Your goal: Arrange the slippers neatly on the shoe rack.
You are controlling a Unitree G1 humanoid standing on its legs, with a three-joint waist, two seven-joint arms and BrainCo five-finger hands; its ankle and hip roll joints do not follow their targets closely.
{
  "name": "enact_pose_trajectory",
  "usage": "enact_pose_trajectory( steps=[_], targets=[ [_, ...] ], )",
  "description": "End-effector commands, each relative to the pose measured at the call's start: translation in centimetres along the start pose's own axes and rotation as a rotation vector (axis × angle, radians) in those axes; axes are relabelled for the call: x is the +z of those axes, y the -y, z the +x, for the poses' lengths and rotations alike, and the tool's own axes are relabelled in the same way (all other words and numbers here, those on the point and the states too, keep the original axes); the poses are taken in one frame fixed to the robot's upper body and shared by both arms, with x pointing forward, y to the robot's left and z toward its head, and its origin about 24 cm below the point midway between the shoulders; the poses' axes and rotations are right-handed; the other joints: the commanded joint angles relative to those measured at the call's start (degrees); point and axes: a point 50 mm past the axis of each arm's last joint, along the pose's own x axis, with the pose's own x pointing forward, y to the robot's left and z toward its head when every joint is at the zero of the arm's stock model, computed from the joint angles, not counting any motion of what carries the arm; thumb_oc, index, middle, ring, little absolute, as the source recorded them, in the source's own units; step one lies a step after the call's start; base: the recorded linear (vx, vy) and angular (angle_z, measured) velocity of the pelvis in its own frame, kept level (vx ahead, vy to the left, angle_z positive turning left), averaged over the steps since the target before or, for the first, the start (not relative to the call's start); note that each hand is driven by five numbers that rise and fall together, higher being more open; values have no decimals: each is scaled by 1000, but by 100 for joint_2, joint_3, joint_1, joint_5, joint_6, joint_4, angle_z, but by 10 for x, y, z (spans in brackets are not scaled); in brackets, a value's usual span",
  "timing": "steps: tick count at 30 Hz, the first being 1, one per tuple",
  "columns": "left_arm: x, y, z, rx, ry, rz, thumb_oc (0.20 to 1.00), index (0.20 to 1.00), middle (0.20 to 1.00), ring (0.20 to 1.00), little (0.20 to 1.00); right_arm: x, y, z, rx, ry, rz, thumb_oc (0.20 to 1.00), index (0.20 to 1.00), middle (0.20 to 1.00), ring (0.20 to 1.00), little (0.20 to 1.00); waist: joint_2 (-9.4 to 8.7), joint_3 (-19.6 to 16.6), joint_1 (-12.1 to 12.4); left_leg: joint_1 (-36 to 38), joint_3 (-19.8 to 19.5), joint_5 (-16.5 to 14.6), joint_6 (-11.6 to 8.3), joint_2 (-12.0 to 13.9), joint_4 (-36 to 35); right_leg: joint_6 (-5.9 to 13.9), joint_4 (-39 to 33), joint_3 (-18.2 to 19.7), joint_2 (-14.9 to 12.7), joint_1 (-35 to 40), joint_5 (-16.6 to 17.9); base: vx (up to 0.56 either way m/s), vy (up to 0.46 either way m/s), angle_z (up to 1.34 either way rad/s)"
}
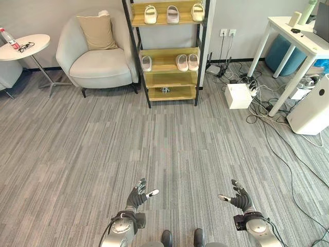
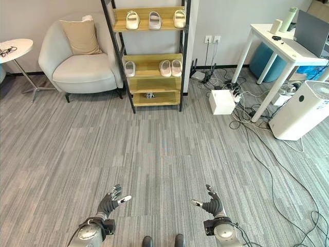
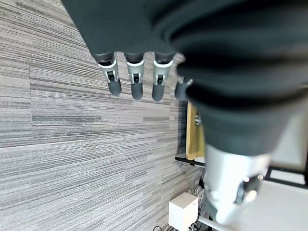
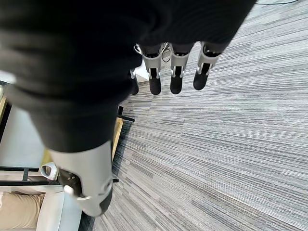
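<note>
Left hand (image 1: 138, 196) and right hand (image 1: 239, 198): fingers spread, holding nothing, high over grey striped carpet (image 1: 154, 139). Pale slippers (image 1: 172, 14): on black-framed wooden shoe rack (image 1: 165, 72), well ahead of both hands, three on the top shelf, three below.

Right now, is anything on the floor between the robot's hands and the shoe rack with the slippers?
Nothing visible is. Bare grey carpet runs from the left hand and right hand, both open and empty, up to the shoe rack, where the slippers sit. The armchair and white box stand off to the sides.
</note>
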Motion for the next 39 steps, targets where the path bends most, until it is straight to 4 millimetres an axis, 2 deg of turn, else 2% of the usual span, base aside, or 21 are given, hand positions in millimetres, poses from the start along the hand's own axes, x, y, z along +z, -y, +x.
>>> enact_pose_trajectory(
  steps=[1,7,12,15,16,20,21,22,23,24,26,27,29,31,32,33,34,35,36,38,39],
  targets=[
    [22,0,9,-4,91,-21,1000,1000,1000,1000,1000,17,-5,3,16,91,53,1000,1000,1000,1000,1000,-218,-22,1,176,-304,-607,-317,322,-41,706,10,74,-693,285,-698,0,0,0],
    [22,-1,10,0,87,-17,1000,1000,1000,1000,1000,20,-7,4,26,96,55,1000,1000,1000,1000,1000,-209,-4,7,174,-300,-604,-321,316,-41,708,10,78,-684,277,-706,0,0,0],
    [32,-6,12,1,124,37,1000,1000,1000,1000,1000,34,-6,8,38,147,52,1000,1000,1000,1000,1000,-195,194,-1,91,-258,-588,-317,314,-41,727,10,126,-706,145,-658,0,4,-2],
    [38,-11,10,12,154,51,1000,1000,1000,1000,1000,39,-6,9,46,165,41,1000,1000,1000,1000,1000,-192,323,17,42,-226,-567,-304,319,-41,730,10,176,-707,73,-637,-12,33,-12],
    [48,-12,11,2,199,102,1000,1000,1000,1000,1000,42,-4,11,46,175,43,1000,1000,1000,1000,1000,-202,402,34,-23,-206,-550,-295,315,-41,747,10,208,-705,3,-621,-30,33,-15],
    [61,-11,10,-24,254,127,1000,1000,1000,1000,1000,50,-1,15,45,198,41,1000,1000,1000,1000,1000,-264,426,75,-78,-195,-573,-256,261,-35,782,10,201,-741,-24,-626,16,95,-14],
    [62,-12,10,-20,260,109,1000,1000,1000,1000,1000,61,0,19,39,235,26,1000,1000,1000,1000,1000,-335,530,77,-195,-232,-679,-161,165,141,830,336,215,-843,-173,-620,-13,197,-3],
    [63,-13,10,-18,263,106,1000,1000,1000,1000,1000,62,1,20,31,235,11,1000,1000,1000,1000,1000,-351,590,81,-266,-231,-740,-114,139,249,877,703,234,-876,-383,-675,-35,259,-2],
    [62,-13,9,-11,260,93,1000,1000,1000,1000,1000,61,0,22,22,224,6,1000,1000,1000,1000,1000,-367,666,88,-317,-200,-848,-42,102,400,1038,1546,244,-928,-821,-659,214,271,-14],
    [60,-16,10,-1,246,119,1000,1000,1000,1000,1000,47,3,19,-1,170,25,1000,1000,1000,1000,1000,-313,837,-49,86,-245,-1035,-5,144,299,1110,2525,193,-1006,-1593,-272,339,209,-16],
    [66,-14,11,-11,267,125,1000,1000,1000,1000,1000,47,7,19,-16,169,26,1000,1000,1000,1000,1000,-346,845,-109,320,-284,-1111,-29,94,150,1012,1885,-18,-1007,-1651,-253,331,21,7],
    [66,-14,11,-12,267,124,1000,1000,1000,1000,1000,47,7,19,-16,169,26,1000,1000,1000,1000,1000,-328,861,-118,351,-296,-1117,-34,115,135,1009,1861,-41,-991,-1609,-252,216,-72,39],
    [72,-13,14,-15,285,128,1000,1000,1000,1000,1000,46,12,21,-35,160,5,1000,1000,1000,1000,1000,-375,866,-194,553,-325,-1206,-110,85,21,1019,1132,-253,-998,-1727,-119,265,-109,27],
    [78,-12,16,-14,303,132,1000,1000,1000,1000,1000,44,15,21,-53,151,-4,1000,1000,1000,1000,1000,-365,858,-283,773,-366,-1330,-201,161,-34,1057,635,-446,-973,-1766,59,388,-193,11],
    [84,-11,17,-23,326,132,1000,1000,1000,1000,1000,42,22,19,-74,154,-15,1000,1000,1000,1000,1000,-375,761,-372,937,-418,-1507,-286,215,-41,1046,394,-428,-930,-1709,101,342,-197,11],
    [84,-11,17,-24,326,132,1000,1000,1000,1000,1000,42,22,18,-75,153,-15,1000,1000,1000,1000,1000,-364,765,-378,946,-425,-1514,-289,228,-41,1044,375,-443,-920,-1686,106,578,-402,48],
    [81,-8,15,-31,327,99,1000,1000,1000,1000,1000,33,26,14,-76,137,-6,1000,1000,1000,1000,1000,-320,588,-461,1033,-454,-1476,-488,493,204,821,408,-334,-746,-1489,104,422,-334,58],
    [80,-8,14,-34,327,83,1000,1000,1000,1000,1000,32,28,13,-77,138,-8,1000,1000,1000,1000,1000,-279,545,-459,905,-442,-1319,-583,575,577,747,364,-353,-658,-1364,34,591,-536,80],
    [81,-8,12,-40,330,55,1000,1000,1000,1000,1000,35,28,12,-66,162,-2,1000,1000,1000,1000,1000,-247,566,-391,382,-535,-790,-735,609,1773,550,218,-339,-478,-1018,-104,295,-353,43],
    [82,-7,13,-36,330,36,1000,1000,1000,1000,1000,38,29,13,-62,173,-3,1000,1000,1000,1000,1000,-362,648,-308,-188,-684,-348,-778,457,2842,364,157,-285,-486,-744,-268,255,-311,-9],
    [84,-7,14,-29,335,29,1000,1000,1000,1000,1000,39,29,14,-62,176,-2,1000,1000,1000,1000,1000,-413,701,-267,-421,-684,-261,-785,447,3215,297,153,-272,-500,-641,-350,217,-216,-54]
  ],
)
